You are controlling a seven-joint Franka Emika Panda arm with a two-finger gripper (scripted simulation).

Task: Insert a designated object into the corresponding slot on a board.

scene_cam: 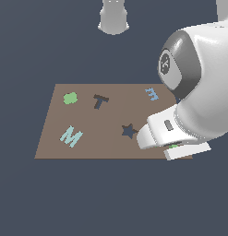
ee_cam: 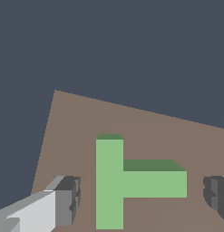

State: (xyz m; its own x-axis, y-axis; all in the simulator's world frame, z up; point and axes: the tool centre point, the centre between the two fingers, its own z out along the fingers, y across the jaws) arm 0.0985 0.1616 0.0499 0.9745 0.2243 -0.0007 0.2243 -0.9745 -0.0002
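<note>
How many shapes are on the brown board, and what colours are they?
Green: 2, the green blob and the green T block
Pale teal: 1, the M
Blue: 1, the small blue letter
Dark cutouts: 2, the T-shaped slot and the star-shaped cutout
Total: 6 on the board

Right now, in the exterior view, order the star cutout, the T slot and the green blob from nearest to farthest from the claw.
The claw sits at the board's near corner, on the exterior view's right.
1. Star cutout, just beside it.
2. T slot, mid-board, toward the far edge.
3. Green blob, far corner on the view's left.
</note>
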